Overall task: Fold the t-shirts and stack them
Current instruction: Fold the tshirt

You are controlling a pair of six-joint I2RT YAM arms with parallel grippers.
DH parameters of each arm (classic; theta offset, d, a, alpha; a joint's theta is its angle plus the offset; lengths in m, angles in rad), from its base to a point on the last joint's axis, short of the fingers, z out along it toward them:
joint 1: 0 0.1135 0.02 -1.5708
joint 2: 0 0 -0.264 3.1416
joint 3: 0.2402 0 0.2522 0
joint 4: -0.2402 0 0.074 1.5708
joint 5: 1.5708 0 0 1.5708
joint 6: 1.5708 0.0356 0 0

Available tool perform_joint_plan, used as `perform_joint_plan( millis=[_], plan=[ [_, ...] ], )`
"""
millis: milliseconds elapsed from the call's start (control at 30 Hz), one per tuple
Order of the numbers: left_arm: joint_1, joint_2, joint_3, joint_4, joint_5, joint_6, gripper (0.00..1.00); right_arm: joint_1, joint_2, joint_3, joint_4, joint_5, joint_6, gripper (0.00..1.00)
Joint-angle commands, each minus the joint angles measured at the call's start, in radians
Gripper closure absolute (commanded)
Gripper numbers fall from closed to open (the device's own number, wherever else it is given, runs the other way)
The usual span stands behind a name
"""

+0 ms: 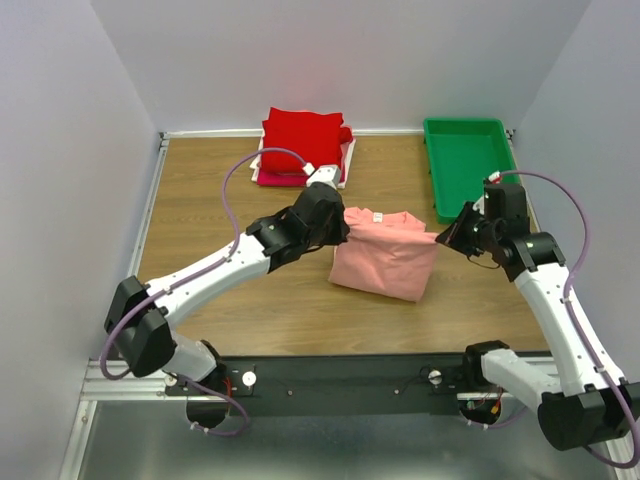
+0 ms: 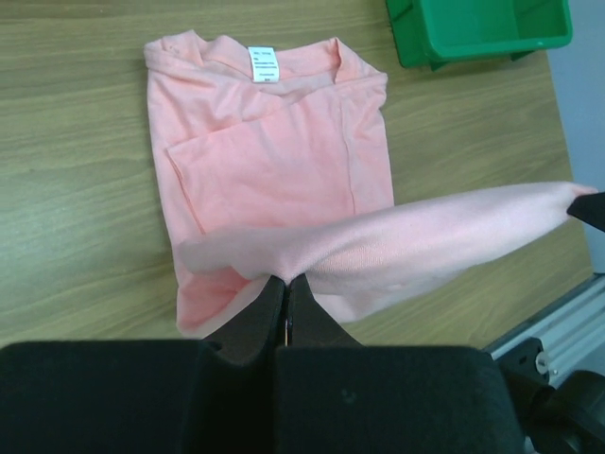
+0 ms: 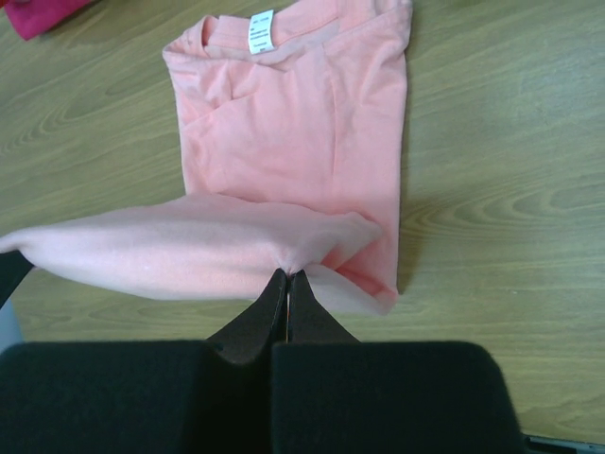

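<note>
The salmon-pink t-shirt (image 1: 385, 265) lies folded into a narrow strip mid-table, its collar and label flat on the wood (image 2: 265, 64). One end is lifted and stretched taut between both grippers. My left gripper (image 1: 343, 228) is shut on the left corner of that lifted edge (image 2: 286, 279). My right gripper (image 1: 442, 238) is shut on the right corner (image 3: 287, 274). A bright red folded t-shirt (image 1: 303, 135) tops a stack at the back, with white (image 1: 348, 160) and magenta (image 1: 275, 180) shirts under it.
A green plastic tray (image 1: 465, 160) stands at the back right, close to my right arm, and shows in the left wrist view (image 2: 473, 28). Bare wood surrounds the pink shirt. The table's metal front rail (image 1: 330, 375) runs along the near edge.
</note>
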Motion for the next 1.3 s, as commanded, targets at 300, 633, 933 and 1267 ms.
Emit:
perform_joint_plan(
  millis=[300, 633, 933, 1267],
  plan=[
    [0.068, 0.204, 0.151, -0.008, -0.04, 0.087, 1.0, -0.004, 0.185, 0.08, 0.114, 0.139, 0.001, 1.0],
    [0.108, 0.342, 0.24, 0.011, -0.033, 0.121, 1.0, -0.005, 0.313, 0.101, 0.156, 0.219, -0.001, 1.0],
    [0.146, 0.414, 0.283, 0.007, -0.041, 0.134, 1.0, -0.005, 0.439, 0.131, 0.196, 0.235, -0.007, 0.99],
    [0.169, 0.488, 0.321, 0.018, -0.015, 0.164, 1.0, -0.004, 0.548, 0.149, 0.242, 0.246, -0.008, 1.0]
  ],
)
